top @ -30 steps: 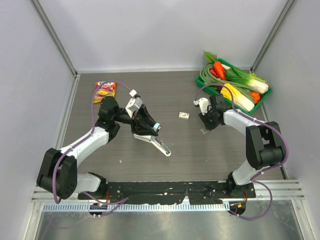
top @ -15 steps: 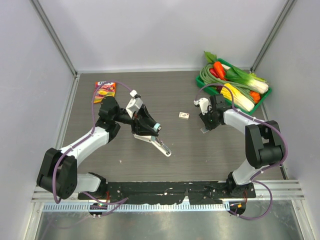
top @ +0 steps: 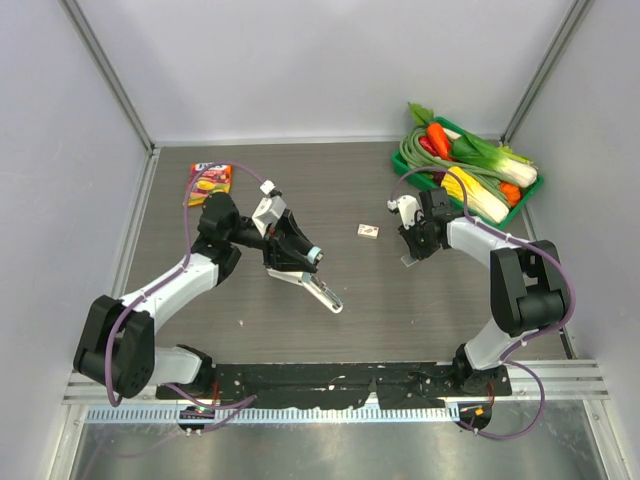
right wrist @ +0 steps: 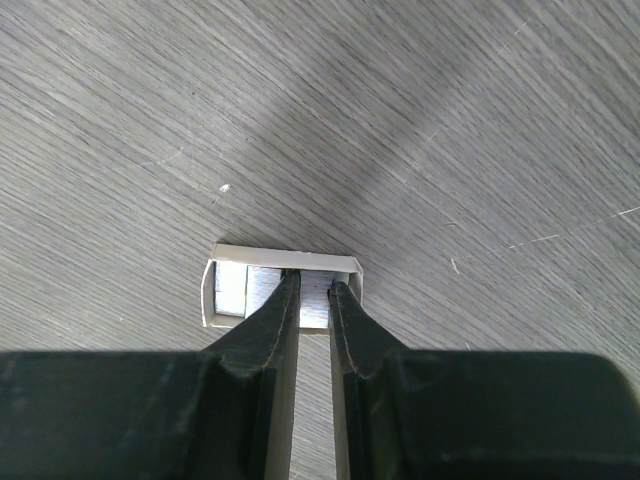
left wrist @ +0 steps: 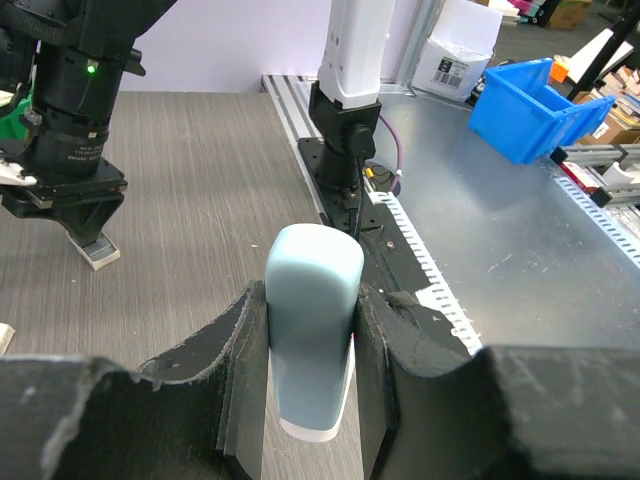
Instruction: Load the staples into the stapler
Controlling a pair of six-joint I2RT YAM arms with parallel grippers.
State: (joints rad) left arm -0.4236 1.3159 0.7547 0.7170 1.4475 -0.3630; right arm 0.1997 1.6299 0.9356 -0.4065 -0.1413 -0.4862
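Nearest to us, the left pincer (top: 300,262) (left wrist: 310,300) is clamped on a light-blue stapler (top: 322,291) (left wrist: 312,330). From the left wrist we see its black fingers (left wrist: 240,380) pressing both flanks of the stapler's rounded body, which has a white underside. From above, the stapler's long axis runs diagonally from the pincer toward the near right. Its pale tip hangs over the dark wood-grain worktop (top: 340,180), well short of the staples.

Further right and a little beyond, the right pincer (top: 411,252) (left wrist: 85,225) (right wrist: 315,282) points down at a small open white tray (top: 410,263) (left wrist: 97,252) (right wrist: 230,285) on the worktop. Its jaws are narrow, nearly together, with the tips inside the tray's open top. They most likely pinch something there. Something pale and shiny shows in the tray, too blurred for us to name.

The staples (top: 369,231) lie flat on the worktop between the two pincers, just left of the right one and touching neither. This is a tiny cream box with its reddish mark facing up. Its long axis runs roughly left to right across the top view, slightly skewed.

Beyond these, a colourful snack packet (top: 210,180) lies flat at the far left. At the far right corner a green basket (top: 533,187) holds a heap of vegetables (top: 485,155). Among them we see an orange carrot (top: 438,140), a yellow-and-white Chinese cabbage and a coil of green stalks (top: 412,155) that spills over the rim.
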